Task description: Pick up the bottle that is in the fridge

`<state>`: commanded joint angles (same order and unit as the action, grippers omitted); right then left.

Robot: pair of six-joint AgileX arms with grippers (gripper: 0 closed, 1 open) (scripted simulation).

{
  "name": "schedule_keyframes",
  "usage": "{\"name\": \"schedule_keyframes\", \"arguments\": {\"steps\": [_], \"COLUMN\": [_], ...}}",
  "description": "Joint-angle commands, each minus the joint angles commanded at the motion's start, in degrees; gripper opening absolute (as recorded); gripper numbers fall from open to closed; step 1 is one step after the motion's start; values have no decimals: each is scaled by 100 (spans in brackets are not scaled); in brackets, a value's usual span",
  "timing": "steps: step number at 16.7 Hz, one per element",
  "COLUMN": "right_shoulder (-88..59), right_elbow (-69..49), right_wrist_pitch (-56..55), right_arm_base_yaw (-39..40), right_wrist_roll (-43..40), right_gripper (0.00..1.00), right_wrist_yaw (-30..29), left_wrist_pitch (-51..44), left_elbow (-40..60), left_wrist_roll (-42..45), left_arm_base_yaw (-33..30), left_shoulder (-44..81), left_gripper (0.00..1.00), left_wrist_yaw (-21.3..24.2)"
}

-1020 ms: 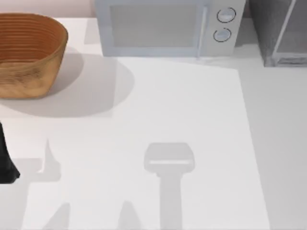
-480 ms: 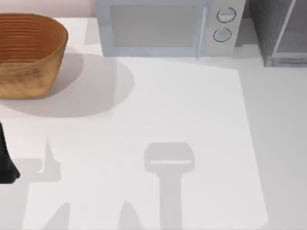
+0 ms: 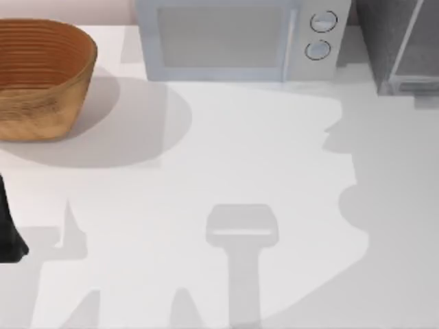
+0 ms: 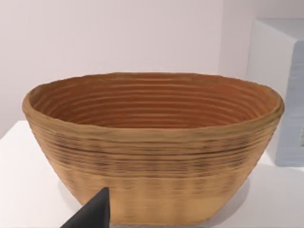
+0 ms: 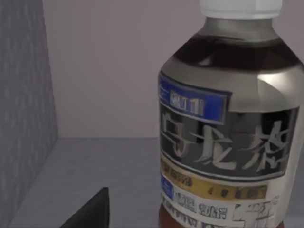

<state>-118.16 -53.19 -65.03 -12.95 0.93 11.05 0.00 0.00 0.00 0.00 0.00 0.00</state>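
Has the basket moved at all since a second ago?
No. In the top view the basket sits at the same spot left of the microwave, its rim at the same gap from it as before.

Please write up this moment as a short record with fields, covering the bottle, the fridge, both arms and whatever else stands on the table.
bottle: white-capped bottle with a blue and silver label, upright inside the fridge, close in the right wrist view
fridge: dark grey speckled cabinet, far right of the table
right gripper: dark fingertip near the bottle, not touching it
left arm: parked at the table's left edge, facing the basket
basket: woven brown bowl-shaped basket, far left
microwave: light grey box with two round knobs, between basket and fridge
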Motion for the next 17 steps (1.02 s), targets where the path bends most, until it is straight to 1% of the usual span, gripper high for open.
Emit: {"name": "schedule_keyframes", "arguments": {"steps": [5,12,17], "right_shoulder": [-50,-831,-894], "right_elbow": [-77,-1528,-1637], "right_wrist_pitch": [35,674,746], "right_arm_base_yaw": [-12,136,153], "right_wrist_roll": [0,-7,-8], "right_gripper": [100,100,100], "right_wrist_yaw": [7,-148,-165], "left_wrist_pitch": [0,0,0], "left_elbow": [0,0,0], "left_wrist_roll": [0,0,0], "left_arm_base_yaw": [0,0,0], "left_shoulder": [0,0,0], "left_gripper": [100,100,100], "left_wrist_yaw": [0,0,0]}}
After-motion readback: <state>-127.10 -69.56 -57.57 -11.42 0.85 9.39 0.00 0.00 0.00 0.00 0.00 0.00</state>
